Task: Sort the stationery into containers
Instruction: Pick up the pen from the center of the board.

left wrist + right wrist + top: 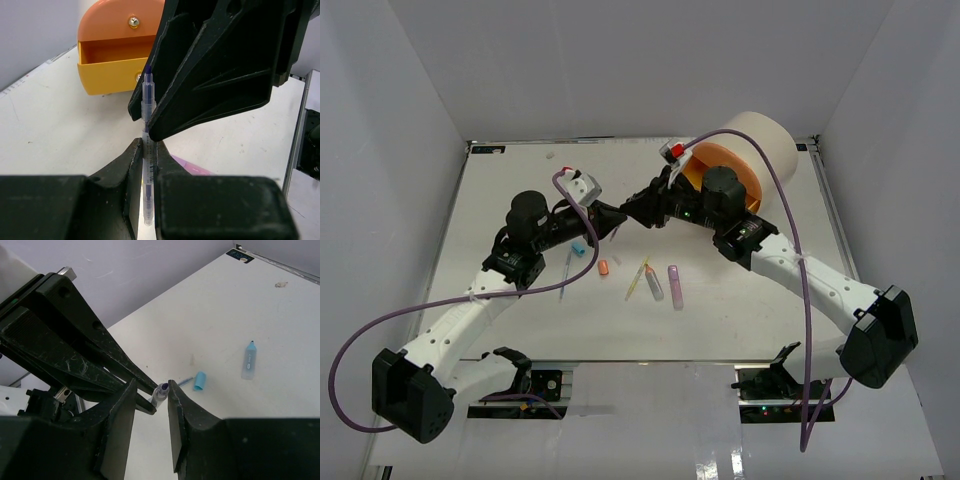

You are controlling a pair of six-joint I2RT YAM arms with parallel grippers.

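A clear pen with purple ink (148,100) is held above the table, my left gripper (148,150) shut on its lower half. My right gripper (152,382) faces it from the other side, and its fingers (210,75) straddle the pen's upper end (161,391). The pen tip touches one right finger and a gap shows to the other. In the top view the two grippers meet at mid-table (625,218). Behind them lies the cream cylinder (760,135) of containers, with an orange-yellow drawer (107,75) pulled out and an orange segment (117,20) above it.
Loose stationery lies on the table in front of the arms: a blue cap (578,248), an orange cap (603,268), a yellow pen (638,280), a purple marker (675,286) and a thin blue pen (566,275). A light blue marker (249,360) lies farther left.
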